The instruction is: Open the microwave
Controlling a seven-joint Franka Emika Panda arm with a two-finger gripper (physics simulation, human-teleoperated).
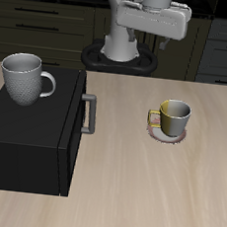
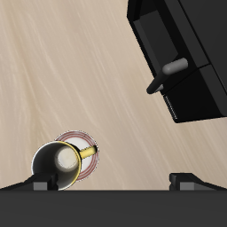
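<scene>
The microwave (image 1: 29, 136) is a large matte black box at the table's left side, with its door shut and a vertical grey bar handle (image 1: 87, 114) on the side facing the table's middle. In the wrist view the microwave (image 2: 191, 53) and its handle (image 2: 168, 71) show from above. My gripper (image 1: 165, 37) hangs high over the table's back edge, near the robot's base and well away from the handle. In the wrist view the gripper (image 2: 111, 183) is open and empty, with its fingertips (image 2: 40, 183) wide apart.
A grey mug (image 1: 26, 79) stands on top of the microwave. A yellowish mug (image 1: 173, 116) sits on a small round plate (image 1: 166, 133) in the table's middle, and also shows in the wrist view (image 2: 60, 163). Dark cabinets stand behind the table.
</scene>
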